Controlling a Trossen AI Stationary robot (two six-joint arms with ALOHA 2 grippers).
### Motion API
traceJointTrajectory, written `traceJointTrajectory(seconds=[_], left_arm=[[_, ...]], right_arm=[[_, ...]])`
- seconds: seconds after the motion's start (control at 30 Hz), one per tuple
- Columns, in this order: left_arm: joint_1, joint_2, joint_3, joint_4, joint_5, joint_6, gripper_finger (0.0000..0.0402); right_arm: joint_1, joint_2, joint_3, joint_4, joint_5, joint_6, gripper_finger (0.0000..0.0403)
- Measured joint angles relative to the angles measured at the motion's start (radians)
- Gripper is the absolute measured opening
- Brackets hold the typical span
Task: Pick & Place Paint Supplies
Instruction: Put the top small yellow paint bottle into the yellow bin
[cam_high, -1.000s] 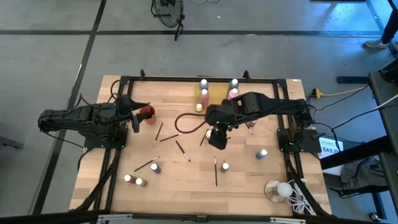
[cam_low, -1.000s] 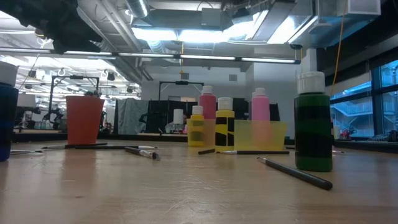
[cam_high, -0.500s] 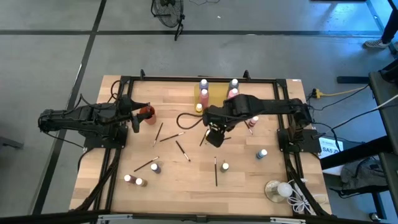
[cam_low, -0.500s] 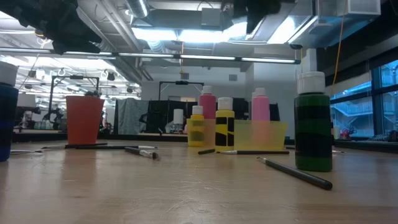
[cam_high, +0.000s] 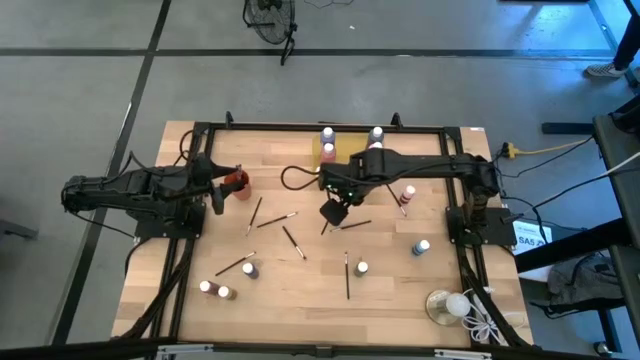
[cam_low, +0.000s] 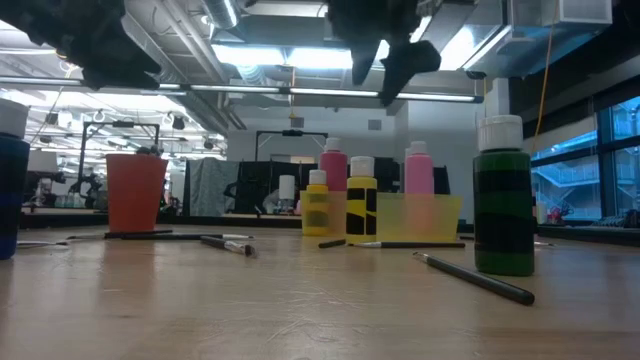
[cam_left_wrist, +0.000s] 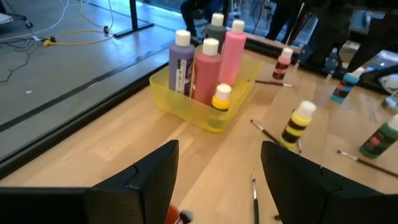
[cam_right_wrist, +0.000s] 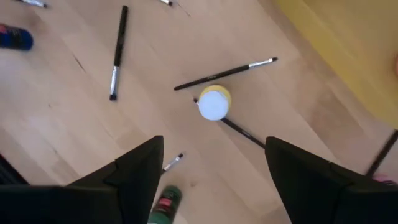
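Note:
My right gripper (cam_high: 334, 211) hangs open over the middle of the table, pointing down. A yellow bottle with a white cap (cam_right_wrist: 214, 103) stands upright below it, ahead of the gap between its fingers (cam_right_wrist: 144, 167). The fingers touch nothing and show high up in the low view (cam_low: 385, 68). Thin paintbrushes (cam_right_wrist: 224, 73) (cam_right_wrist: 117, 53) lie flat on the wood around the bottle. A green bottle (cam_low: 503, 196) stands nearby. Behind it, a yellow tray (cam_high: 347, 152) holds pink and purple bottles (cam_left_wrist: 217, 59). My left gripper (cam_high: 214, 191) waits open by a red cup (cam_high: 237, 182).
More small bottles (cam_high: 249, 269) (cam_high: 422, 246) (cam_high: 214, 290) and brushes (cam_high: 347, 275) (cam_high: 255, 212) lie scattered toward the near edge. A clear dish with a white ball and cord (cam_high: 447, 305) sits at the near right corner. A black cable (cam_high: 295, 185) loops beside the tray.
My right gripper has come down from above and gone a little toward the table's left and far edges, rolling about its own axis as it sank. It now shows at the top of the low view. No bottle or brush has moved.

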Motion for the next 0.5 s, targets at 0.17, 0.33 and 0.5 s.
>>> traceJointTrajectory(seconds=[0.17,0.33,0.5], left_arm=[[0.0,0.0,0.0,-0.016,0.045,0.0,0.0226],[0.0,0.0,0.0,-0.024,0.066,0.002,0.0226],[0.0,0.0,0.0,-0.058,0.069,0.002,0.0226]], right_arm=[[-0.009,0.028,-0.04,0.049,-0.028,-0.002,0.0281],[-0.015,0.043,-0.068,0.077,-0.026,-0.001,0.0281],[-0.015,0.067,-0.073,0.08,0.014,0.006,0.0281]])
